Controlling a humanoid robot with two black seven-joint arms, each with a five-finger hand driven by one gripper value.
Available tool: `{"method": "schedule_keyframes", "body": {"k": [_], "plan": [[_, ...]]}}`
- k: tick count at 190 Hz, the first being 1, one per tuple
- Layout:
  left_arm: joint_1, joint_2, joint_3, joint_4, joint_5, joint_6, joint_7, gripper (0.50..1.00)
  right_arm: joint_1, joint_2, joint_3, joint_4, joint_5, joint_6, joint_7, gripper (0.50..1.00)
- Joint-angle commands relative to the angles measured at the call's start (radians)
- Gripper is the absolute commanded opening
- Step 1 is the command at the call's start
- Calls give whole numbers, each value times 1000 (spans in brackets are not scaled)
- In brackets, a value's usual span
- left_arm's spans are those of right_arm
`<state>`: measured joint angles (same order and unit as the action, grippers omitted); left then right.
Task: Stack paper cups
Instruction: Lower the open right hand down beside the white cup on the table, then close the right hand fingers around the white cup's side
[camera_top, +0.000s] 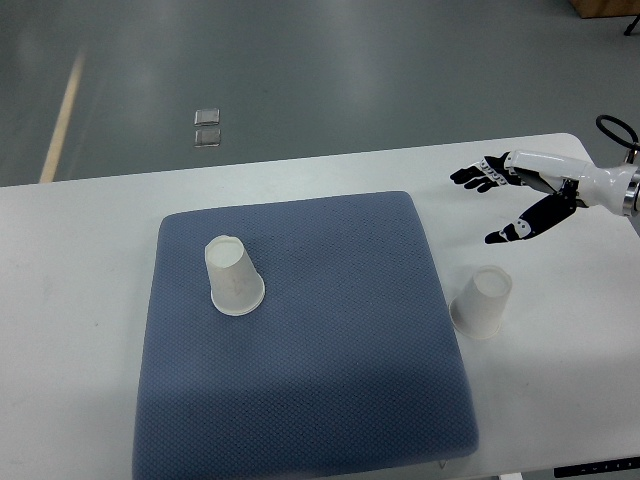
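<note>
My right hand reaches in from the right edge, held aloft, fingers spread wide, thumb apart below, grasping nothing.

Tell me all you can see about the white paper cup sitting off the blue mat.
The white paper cup stands upside down, base up and wider rim down, on the white table just past the right edge of the blue padded mat. It looks plain and undamaged. Nothing grips it; the right hand hovers beyond it, fingers spread.
</note>
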<state>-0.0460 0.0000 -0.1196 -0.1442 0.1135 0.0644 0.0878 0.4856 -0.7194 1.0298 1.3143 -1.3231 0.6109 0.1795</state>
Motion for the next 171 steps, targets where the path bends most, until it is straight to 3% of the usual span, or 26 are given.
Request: {"method": "schedule_keyframes", "body": {"k": [1, 27, 38, 171], "plan": [[0, 0, 0, 0, 0, 0, 0, 1000, -4, -14, -28, 17, -74, 0, 14, 846], [0, 0, 0, 0, 0, 0, 0, 1000, -12, -14, -54, 34, -170, 0, 20, 862], [0, 0, 0, 0, 0, 0, 0, 1000, -13, -14, -62, 36, -205, 0, 21, 909], [0, 0, 0, 0, 0, 0, 0, 1000, -48, -14, -91, 36, -285, 0, 21, 911]]}}
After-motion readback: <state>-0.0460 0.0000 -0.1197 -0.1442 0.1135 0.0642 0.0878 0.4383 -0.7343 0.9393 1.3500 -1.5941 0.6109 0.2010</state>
